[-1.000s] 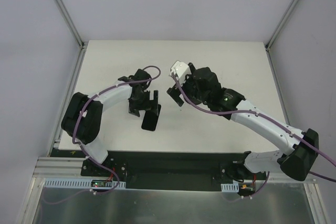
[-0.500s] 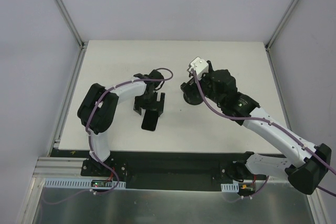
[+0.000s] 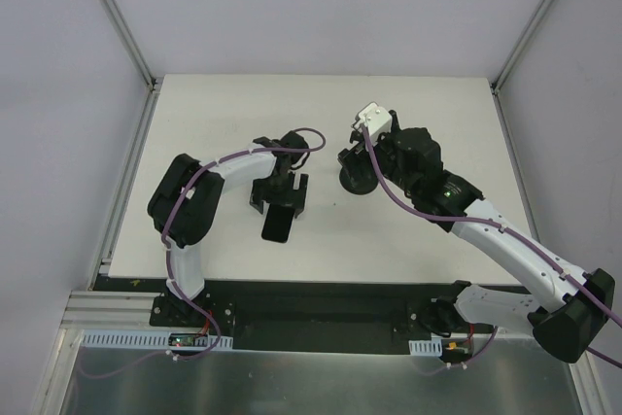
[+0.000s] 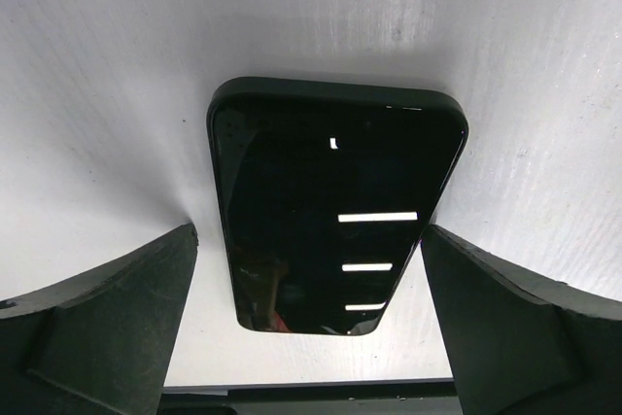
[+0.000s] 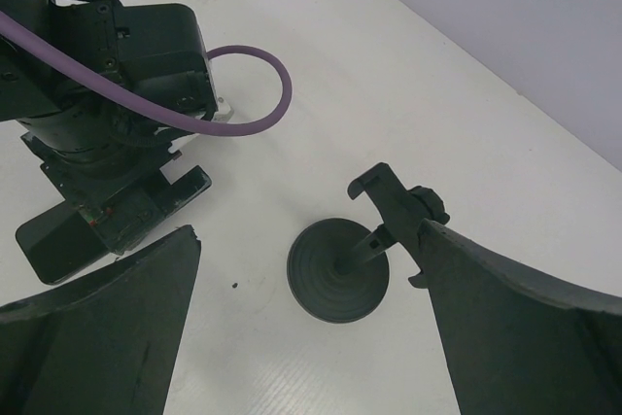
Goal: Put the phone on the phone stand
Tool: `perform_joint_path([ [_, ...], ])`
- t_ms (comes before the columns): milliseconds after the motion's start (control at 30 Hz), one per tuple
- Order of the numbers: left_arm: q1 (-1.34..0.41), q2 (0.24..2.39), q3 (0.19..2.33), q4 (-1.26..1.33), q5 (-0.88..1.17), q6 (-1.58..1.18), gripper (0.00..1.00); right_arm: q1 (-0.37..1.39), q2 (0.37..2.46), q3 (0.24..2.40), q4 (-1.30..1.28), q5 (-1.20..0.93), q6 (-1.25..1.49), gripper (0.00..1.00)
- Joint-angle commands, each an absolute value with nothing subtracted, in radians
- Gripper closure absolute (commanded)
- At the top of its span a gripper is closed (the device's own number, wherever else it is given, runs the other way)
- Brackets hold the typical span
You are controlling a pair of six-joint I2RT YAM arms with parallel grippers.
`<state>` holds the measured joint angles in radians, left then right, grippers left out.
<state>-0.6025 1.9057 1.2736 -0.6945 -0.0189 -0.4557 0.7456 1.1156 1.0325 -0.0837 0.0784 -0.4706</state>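
The phone (image 4: 330,211) is a black slab lying flat on the white table; in the top view (image 3: 276,228) it sits left of centre. My left gripper (image 4: 311,337) is open, with one finger on each side of the phone's near half and a gap on both sides; it also shows in the top view (image 3: 278,201). The phone stand (image 5: 338,271) stands upright on its round base, with the holder (image 5: 394,196) on top; in the top view (image 3: 358,182) it is right of the phone. My right gripper (image 5: 311,337) is open and empty above the stand; it also shows in the top view (image 3: 352,162).
The white table (image 3: 437,114) ends at a black front strip near the arm bases. Grey walls with metal corner posts (image 3: 121,17) close the left, back and right. The left wrist and its purple cable (image 5: 262,94) lie just left of the stand.
The right arm has drawn back to the right, uncovering the stand. The left wrist has shifted right and settled over the phone. The phone has stayed in place.
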Motion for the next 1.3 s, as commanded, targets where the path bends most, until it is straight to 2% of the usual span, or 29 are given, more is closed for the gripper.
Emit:
perform_joint_path([
  [0, -0.627, 1.948, 1.262, -0.758, -0.032, -0.469, 0.05, 0.742, 1.083, 1.031, -0.025, 0.1, -0.449, 0.04],
  [133, -0.635, 1.941, 1.264, -0.768, -0.048, -0.489, 0.17, 0.741, 1.085, 1.028, -0.02, 0.104, -0.451, 0.04],
  [333, -0.647, 1.99, 1.27, -0.779, -0.058, -0.494, 0.19, 0.741, 1.078, 1.023, -0.017, 0.118, -0.453, 0.04],
  [433, -0.65, 2.005, 1.273, -0.778, -0.067, -0.497, 0.25, 0.739, 1.078, 1.022, -0.018, 0.132, -0.459, 0.04],
  [467, -0.65, 2.008, 1.275, -0.779, -0.072, -0.497, 0.32, 0.738, 1.078, 1.022, -0.018, 0.132, -0.459, 0.04],
  [567, -0.65, 2.01, 1.276, -0.778, -0.098, -0.492, 0.42, 0.729, 1.086, 1.028, -0.018, 0.129, -0.434, 0.04],
  [600, -0.65, 2.005, 1.275, -0.778, -0.103, -0.491, 0.5, 0.724, 1.089, 1.034, -0.021, 0.124, -0.422, 0.04],
  [700, -0.65, 1.981, 1.264, -0.772, -0.127, -0.491, 0.59, 0.707, 1.094, 1.045, -0.032, 0.106, -0.388, 0.04],
  [833, -0.65, 1.933, 1.244, -0.752, -0.14, -0.486, 0.66, 0.674, 1.089, 1.045, -0.032, 0.101, -0.348, 0.04],
  [933, -0.652, 1.904, 1.236, -0.746, -0.141, -0.479, 0.82, 0.651, 1.086, 1.045, -0.037, 0.098, -0.318, 0.04],
  [1033, -0.652, 1.876, 1.232, -0.741, -0.141, -0.476, 0.9, 0.627, 1.083, 1.046, -0.038, 0.097, -0.285, 0.04],
  [1067, -0.652, 1.867, 1.226, -0.739, -0.141, -0.477, 0.97, 0.62, 1.085, 1.048, -0.038, 0.092, -0.27, 0.04],
  [1100, -0.652, 1.846, 1.223, -0.739, -0.143, -0.479, 1.0, 0.6, 1.086, 1.049, -0.04, 0.078, -0.243, 0.04],
  [1267, -0.652, 1.726, 1.177, -0.694, -0.16, -0.506, 1.0, 0.552, 1.114, 1.063, -0.055, 0.02, -0.164, 0.04],
])
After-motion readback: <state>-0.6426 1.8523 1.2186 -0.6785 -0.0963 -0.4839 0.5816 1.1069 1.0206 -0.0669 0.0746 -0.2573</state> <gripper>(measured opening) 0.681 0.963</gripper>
